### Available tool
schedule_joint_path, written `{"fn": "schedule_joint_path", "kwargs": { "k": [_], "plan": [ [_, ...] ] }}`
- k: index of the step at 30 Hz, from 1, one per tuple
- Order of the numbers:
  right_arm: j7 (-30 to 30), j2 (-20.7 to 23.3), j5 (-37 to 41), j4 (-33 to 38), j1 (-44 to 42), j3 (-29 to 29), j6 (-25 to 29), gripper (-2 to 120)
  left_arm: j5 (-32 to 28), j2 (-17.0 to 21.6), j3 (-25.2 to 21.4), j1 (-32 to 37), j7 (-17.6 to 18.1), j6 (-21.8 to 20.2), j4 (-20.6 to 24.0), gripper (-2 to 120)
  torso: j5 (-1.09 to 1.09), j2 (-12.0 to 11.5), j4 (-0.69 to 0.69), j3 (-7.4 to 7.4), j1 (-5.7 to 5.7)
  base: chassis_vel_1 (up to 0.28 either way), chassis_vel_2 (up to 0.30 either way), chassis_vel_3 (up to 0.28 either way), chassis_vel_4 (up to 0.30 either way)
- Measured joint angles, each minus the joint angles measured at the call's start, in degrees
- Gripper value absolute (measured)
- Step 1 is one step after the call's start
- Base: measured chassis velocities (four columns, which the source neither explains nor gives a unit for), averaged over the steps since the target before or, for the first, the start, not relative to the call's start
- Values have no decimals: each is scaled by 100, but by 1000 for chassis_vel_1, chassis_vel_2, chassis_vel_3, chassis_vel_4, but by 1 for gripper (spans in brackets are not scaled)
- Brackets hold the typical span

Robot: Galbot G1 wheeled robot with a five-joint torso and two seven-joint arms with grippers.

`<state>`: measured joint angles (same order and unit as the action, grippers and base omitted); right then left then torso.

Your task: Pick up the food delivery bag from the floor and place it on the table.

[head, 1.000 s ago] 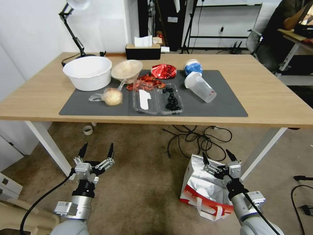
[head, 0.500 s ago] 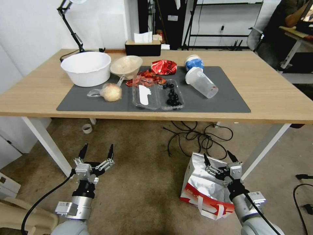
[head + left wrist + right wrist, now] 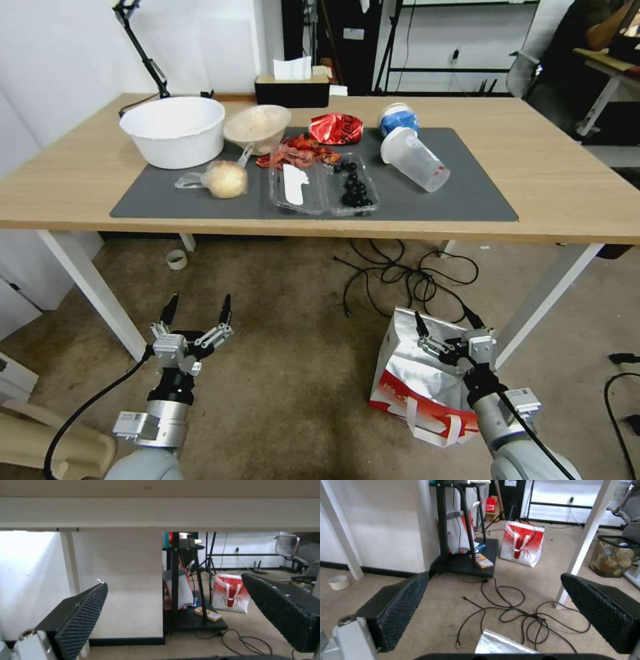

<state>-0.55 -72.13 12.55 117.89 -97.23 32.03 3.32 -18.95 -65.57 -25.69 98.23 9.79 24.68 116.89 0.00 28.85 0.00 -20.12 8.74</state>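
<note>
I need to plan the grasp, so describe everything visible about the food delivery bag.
The food delivery bag is a boxy white bag with crinkled silver foil, a red band at its base and white strap handles hanging at the front. It stands on the floor, leaning a little, near the table's right front leg, with black cables just behind. The right gripper, open, hovers over its top; contact cannot be judged.

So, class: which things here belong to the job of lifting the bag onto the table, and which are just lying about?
Job: delivery bag, floor, table, right gripper.
Lying about: white bowl, plastic cup, snack packet, cables, tape roll.
</note>
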Motion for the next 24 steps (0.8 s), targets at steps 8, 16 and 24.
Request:
{"fn": "schedule_joint_path", "kwargs": {
  "k": [8, 16, 24],
  "plan": [
    [-14, 2, 0, 35, -25, -2, 9, 100, -9, -21, -16, -31, -12, 80, -53, 100, 0, -196, 0, 124, -72, 0, 0, 0, 0],
    [-13, -2, 0, 35, -19, 8, 10, 100, -5, 21, 32, -72, -87, 105, -124, 100, 0, -384, 0, 244, -140, 0, 0, 0, 0],
    [-12, 34, -9, -50, -76, 10, 48, 100, -16, 23, 38, -77, -144, 128, -156, 100, 0, -571, -1, 370, -200, 0, 0, 0, 0]
  ]
}}
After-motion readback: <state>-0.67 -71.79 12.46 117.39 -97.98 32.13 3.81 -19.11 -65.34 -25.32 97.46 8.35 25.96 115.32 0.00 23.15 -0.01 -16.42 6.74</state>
